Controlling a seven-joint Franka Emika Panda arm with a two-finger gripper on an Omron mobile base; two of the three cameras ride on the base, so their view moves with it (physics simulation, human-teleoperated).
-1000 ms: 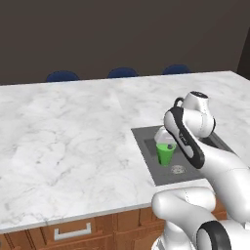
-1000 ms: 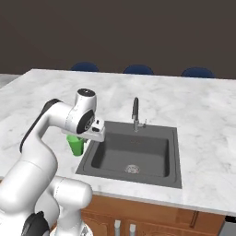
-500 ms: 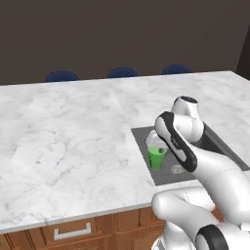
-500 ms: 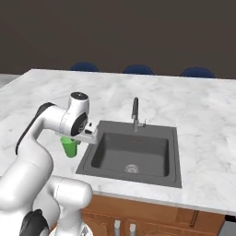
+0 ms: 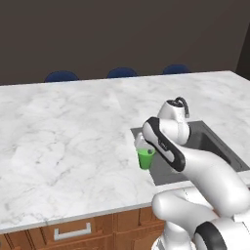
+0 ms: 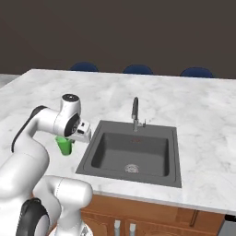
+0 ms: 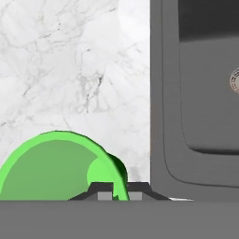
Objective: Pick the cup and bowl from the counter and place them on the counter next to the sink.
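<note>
Gripper (image 7: 115, 192) closed on rim of cup (image 5: 145, 158), fingers pinching its wall. Cup upright, hanging below hand, over counter (image 5: 73, 136); whether base touches marble cannot be told. Sink (image 6: 133, 150) just beside gripper, its left edge close to cup. Faucet (image 6: 135, 113) beyond gripper, at basin's far rim.

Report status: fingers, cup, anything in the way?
Fingers shut on cup rim. Cup beside sink, over counter. Nothing in the way.

End effector (image 7: 115, 192) carried cup (image 5: 145, 158) from over sink (image 6: 133, 152) to counter (image 5: 73, 141) beside it.
</note>
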